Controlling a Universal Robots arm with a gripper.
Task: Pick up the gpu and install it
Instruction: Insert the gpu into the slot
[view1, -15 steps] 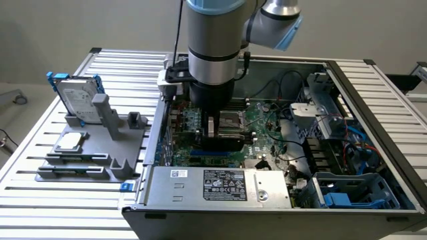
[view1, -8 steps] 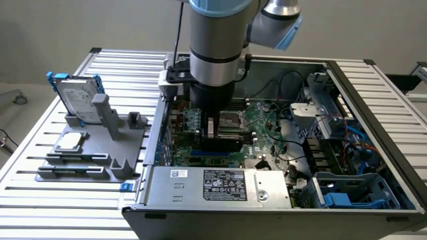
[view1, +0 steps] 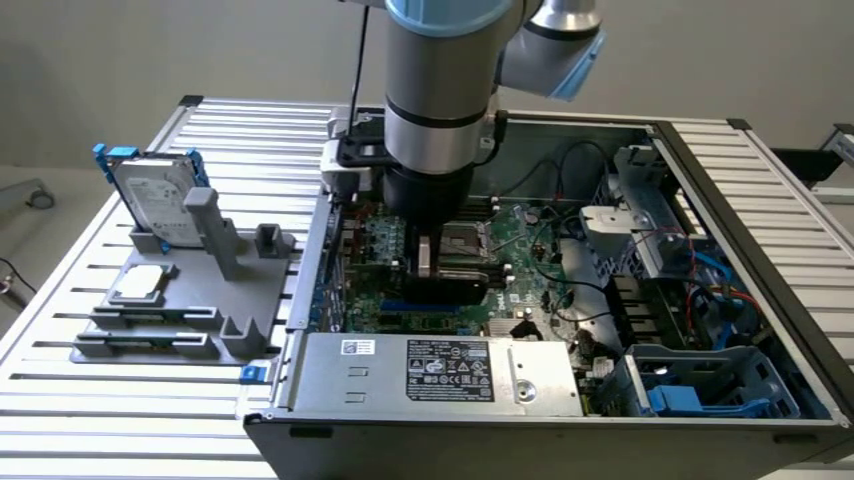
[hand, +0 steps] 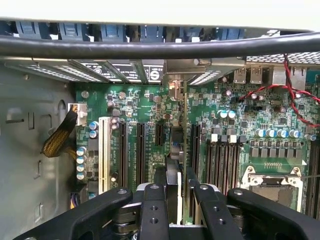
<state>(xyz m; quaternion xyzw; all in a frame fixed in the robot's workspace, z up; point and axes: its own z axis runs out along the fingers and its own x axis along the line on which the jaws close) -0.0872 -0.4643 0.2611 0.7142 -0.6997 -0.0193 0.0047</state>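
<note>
pick-up: done. the gripper (hand: 177, 197) is closed on the gpu (hand: 176, 150), with its fingers (hand: 152, 202) pressed to either face. the card stands upright between them, seen edge-on.

location: inside the open computer case (view1: 707, 190), low over the motherboard (hand: 135, 107). the card lines up with the row of long black expansion slots (hand: 141, 150), and its far end is close to the case's slotted rear wall. in the exterior view the arm (view1: 434, 90) reaches straight down into the case.

install: in hand, not confirmed. i cannot tell whether the card's lower edge is above its slot, touching it, or fully seated, because the fingers hide that joint. release is not yet done.

also noted: the grey holder (view1: 174, 320) beside the case carries the hard drive (view1: 154, 195) and a small square chip (view1: 140, 285).
</note>
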